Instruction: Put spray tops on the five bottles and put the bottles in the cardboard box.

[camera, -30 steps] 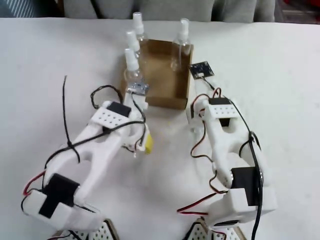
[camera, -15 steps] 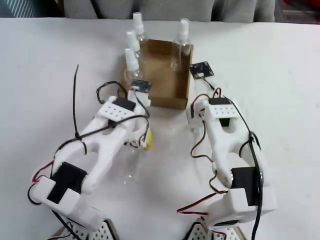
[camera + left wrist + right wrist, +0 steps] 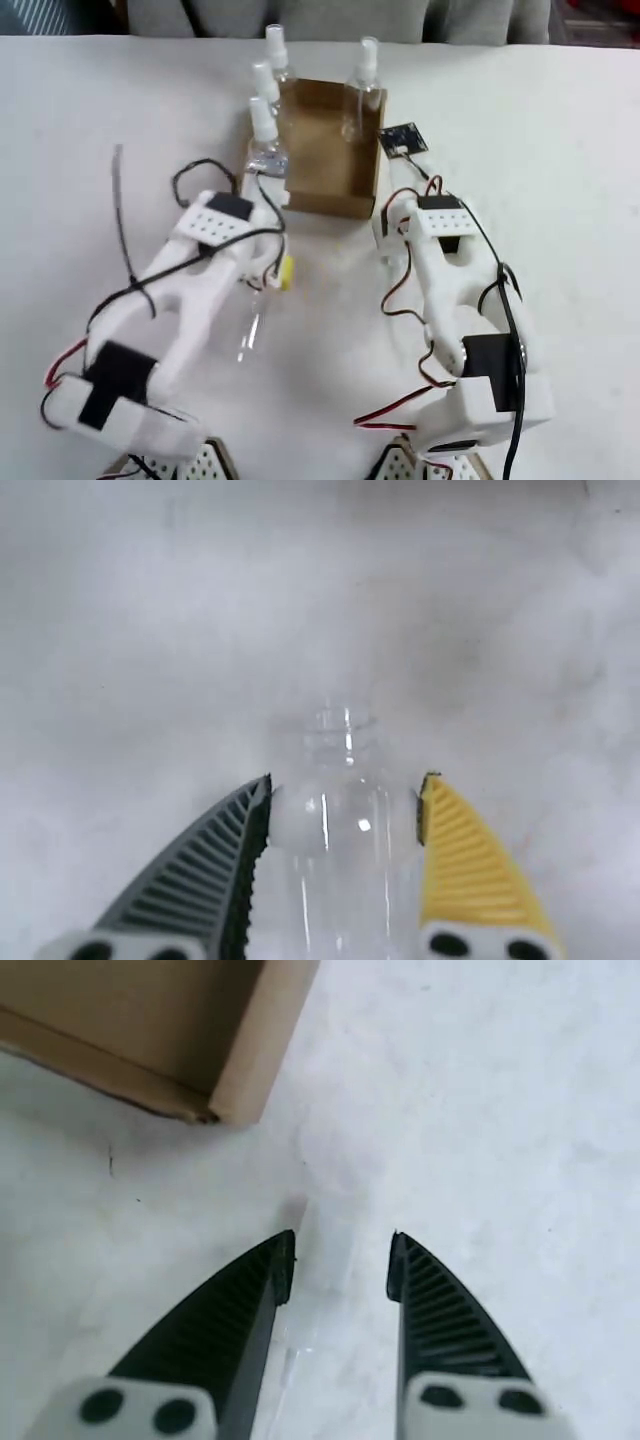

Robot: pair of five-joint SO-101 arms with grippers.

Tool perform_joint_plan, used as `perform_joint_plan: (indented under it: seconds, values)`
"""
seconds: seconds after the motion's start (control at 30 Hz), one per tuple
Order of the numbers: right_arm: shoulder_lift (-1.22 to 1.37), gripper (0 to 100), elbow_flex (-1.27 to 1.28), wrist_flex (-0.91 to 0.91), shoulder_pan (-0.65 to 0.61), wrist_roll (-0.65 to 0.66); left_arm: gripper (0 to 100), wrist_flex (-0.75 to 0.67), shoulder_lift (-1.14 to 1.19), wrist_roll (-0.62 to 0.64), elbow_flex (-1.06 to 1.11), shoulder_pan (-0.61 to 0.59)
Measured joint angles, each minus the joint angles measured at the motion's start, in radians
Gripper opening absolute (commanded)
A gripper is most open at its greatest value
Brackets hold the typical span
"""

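Your left gripper (image 3: pixel 345 785) is clamped on the shoulders of the one uncapped bottle (image 3: pixel 345 820), whose open neck points away from the wrist, low over the table (image 3: pixel 560 150). I'd stand the bottle upright and grip it firmly, so a spray top can go straight down into the neck. The left arm reaches forward, its wrist bent back down. Your right gripper (image 3: pixel 340 1250) sits with jaws parted just short of the cardboard box (image 3: pixel 325 205). Beyond, four topped bottles (image 3: pixel 263 125) stand at the box.
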Motion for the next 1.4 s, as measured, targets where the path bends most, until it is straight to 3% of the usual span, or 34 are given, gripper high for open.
perform_joint_plan:
  seconds: [0.13, 0.2, 1.03, 1.4]
  values:
    - [0.000, 12.3, 0.000, 0.000, 0.000, 0.000, 25, -0.046, -0.083, -0.006, 0.077, -0.011]
    - [0.000, 12.3, 0.000, 0.000, 0.000, 0.000, 29, -0.057, -0.107, -0.005, 0.101, -0.014]
    - [0.000, 12.3, 0.000, 0.000, 0.000, 0.000, 25, 0.000, -0.132, -0.058, 0.112, -0.020]
    - [0.000, 12.3, 0.000, 0.000, 0.000, 0.000, 25, -0.071, -0.051, -0.051, 0.095, -0.018]
